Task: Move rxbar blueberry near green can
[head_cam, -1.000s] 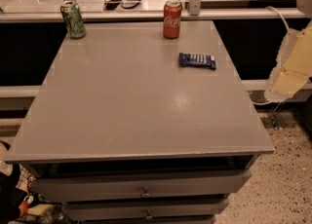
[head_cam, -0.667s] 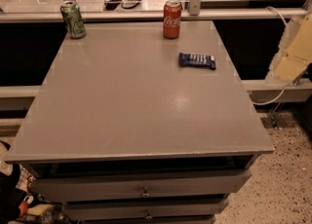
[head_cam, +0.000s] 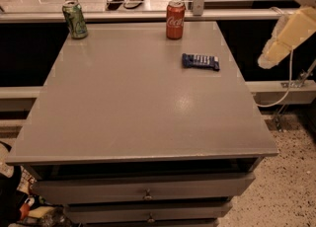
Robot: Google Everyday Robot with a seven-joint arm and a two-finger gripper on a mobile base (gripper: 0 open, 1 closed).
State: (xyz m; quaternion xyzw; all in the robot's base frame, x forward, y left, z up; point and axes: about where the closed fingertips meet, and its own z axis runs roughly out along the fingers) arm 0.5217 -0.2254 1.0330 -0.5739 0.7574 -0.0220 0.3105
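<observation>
Camera view: the bar (head_cam: 200, 61) lies flat on the surface (head_cam: 128, 107), near the red can (head_cam: 175, 19) and well apart from the green can (head_cam: 75, 19) at the far left corner. The gripper (head_cam: 269, 57) hangs beyond the right edge, off the bar. It is open, not clenched. A careless reach could topple the red can; a shallow pinch could skid the bar. Drawers (head_cam: 143, 186) below are shut and hide their contents

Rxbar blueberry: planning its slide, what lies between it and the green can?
Camera view: bare tabletop between rxbar blueberry and green can; the Coca-Cola can stands just behind that line. The gripper hangs beyond its right edge.
</observation>
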